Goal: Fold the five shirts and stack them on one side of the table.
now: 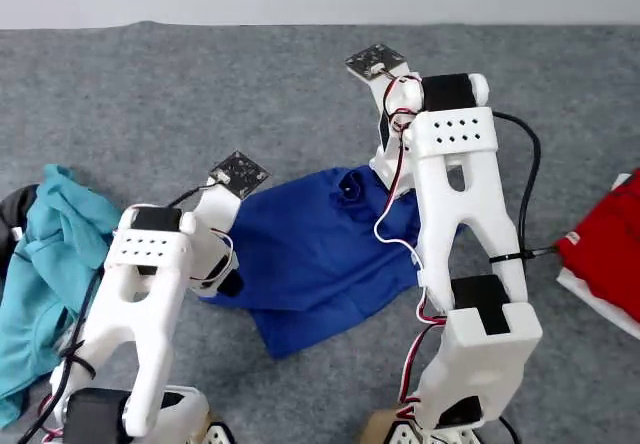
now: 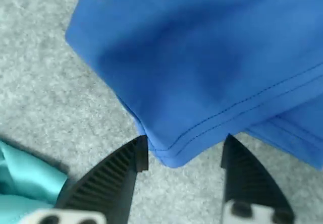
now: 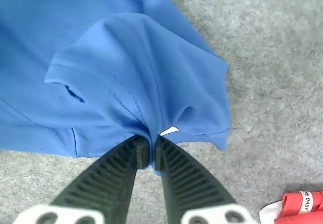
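A blue shirt (image 1: 310, 249) lies crumpled in the middle of the grey table. My right gripper (image 3: 151, 151) is shut on a bunch of its cloth near the collar, at the shirt's far right part (image 3: 146, 82). My left gripper (image 2: 184, 151) stands open at the shirt's left side, a hemmed corner of blue cloth (image 2: 174, 151) lying between its fingers (image 2: 128, 158). A teal shirt (image 1: 45, 264) lies heaped at the left edge. A folded red shirt (image 1: 608, 244) rests at the right edge.
A dark garment (image 1: 12, 219) peeks out behind the teal shirt at the far left. A white layer (image 1: 590, 294) shows under the red shirt. The grey felt (image 1: 200, 94) runs open across the back of the table.
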